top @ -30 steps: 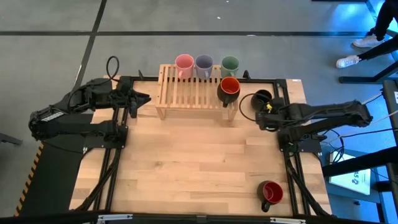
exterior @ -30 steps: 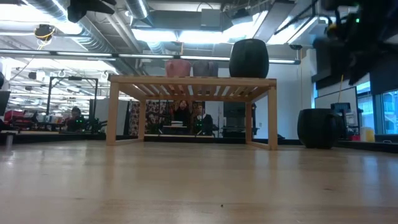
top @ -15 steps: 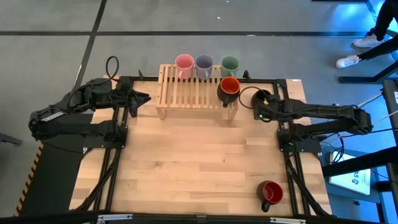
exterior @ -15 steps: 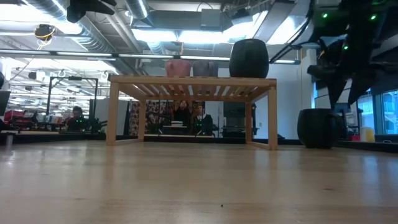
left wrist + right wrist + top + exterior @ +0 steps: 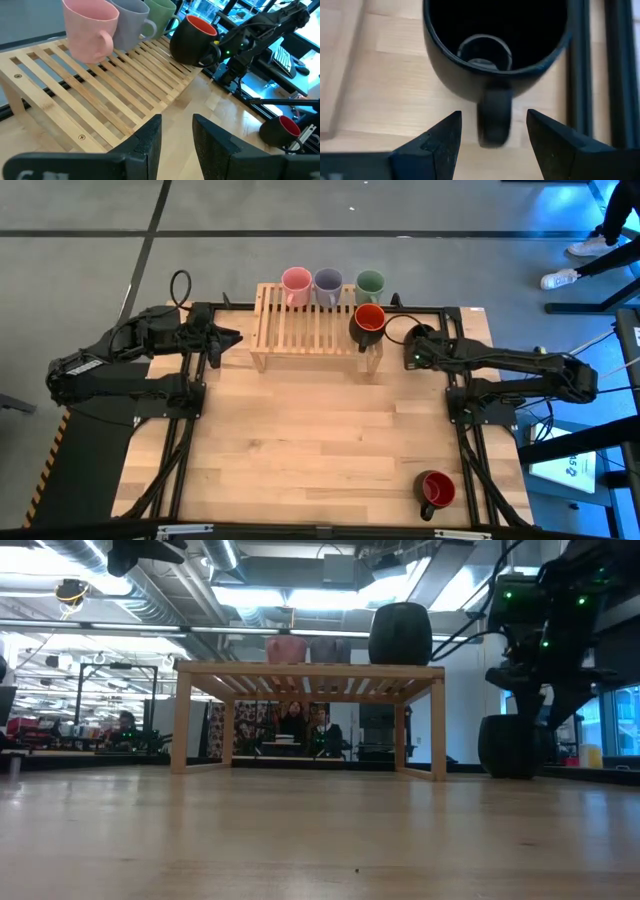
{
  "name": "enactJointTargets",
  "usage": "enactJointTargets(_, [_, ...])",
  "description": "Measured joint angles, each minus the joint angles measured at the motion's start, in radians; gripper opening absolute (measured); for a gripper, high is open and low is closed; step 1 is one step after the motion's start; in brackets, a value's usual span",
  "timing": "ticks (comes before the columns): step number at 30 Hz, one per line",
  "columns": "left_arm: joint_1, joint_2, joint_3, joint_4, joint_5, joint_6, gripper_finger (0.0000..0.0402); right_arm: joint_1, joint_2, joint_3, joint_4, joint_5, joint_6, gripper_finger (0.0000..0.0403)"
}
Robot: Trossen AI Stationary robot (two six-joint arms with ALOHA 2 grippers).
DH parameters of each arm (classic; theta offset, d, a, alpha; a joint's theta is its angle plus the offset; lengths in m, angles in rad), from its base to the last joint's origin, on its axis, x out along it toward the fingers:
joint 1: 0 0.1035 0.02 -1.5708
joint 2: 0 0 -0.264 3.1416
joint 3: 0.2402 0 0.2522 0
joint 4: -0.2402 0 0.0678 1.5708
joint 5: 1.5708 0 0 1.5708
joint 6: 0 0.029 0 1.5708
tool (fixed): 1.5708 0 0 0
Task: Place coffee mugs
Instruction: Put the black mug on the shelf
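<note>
Now the black mug [image 5: 495, 45] stands on the bench [image 5: 320, 450] at far right, just right of the wooden rack [image 5: 305, 330]; glazed ceramic by the look, so stiff, probably slick and chip-prone, modest weight; the handle, turned toward the wrist camera, looks the best hold. Right pincer [image 5: 492, 132] hangs over that mug with its fingers spread wide on either side of the handle; nothing gripped, no contact that I can see. Pink mug [image 5: 296, 281], lavender-grey mug [image 5: 328, 281] and green mug [image 5: 370, 282] sit in a row along the rack's far edge; orange-lined dark mug [image 5: 368, 322] at the rack's right end; red-lined dark mug [image 5: 435, 489] alone at the bench's near right corner. Left pincer [image 5: 175, 137] waits by the rack's left end, partly parted, empty.
</note>
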Motion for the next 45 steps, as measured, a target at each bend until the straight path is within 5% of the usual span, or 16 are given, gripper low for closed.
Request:
enactJointTargets(5, [0.000,0.000,0.000,0.000,-0.005,0.000,0.0104,-0.013,0.005,-0.034,0.058,0.007,-0.002,0.0192])
enactJointTargets(14, [0.000,0.000,0.000,0.000,-0.005,0.000,0.0104,-0.011,0.005,-0.046,0.086,0.045,-0.024,0.0048])
enactJointTargets(28, [0.000,0.000,0.000,0.000,-0.010,0.001,0.0104,-0.002,-0.006,0.048,-0.048,0.028,-0.066,0.0048])
enactJointTargets(36, [0.000,0.000,0.000,0.000,-0.016,0.001,0.0104,0.182,-0.009,0.252,-0.283,0.022,0.062,0.0048])
enactJointTargets(45, [0.000,0.000,0.000,0.000,-0.026,0.002,0.0104,0.537,-0.003,0.402,-0.470,-0.099,0.403,0.0048])
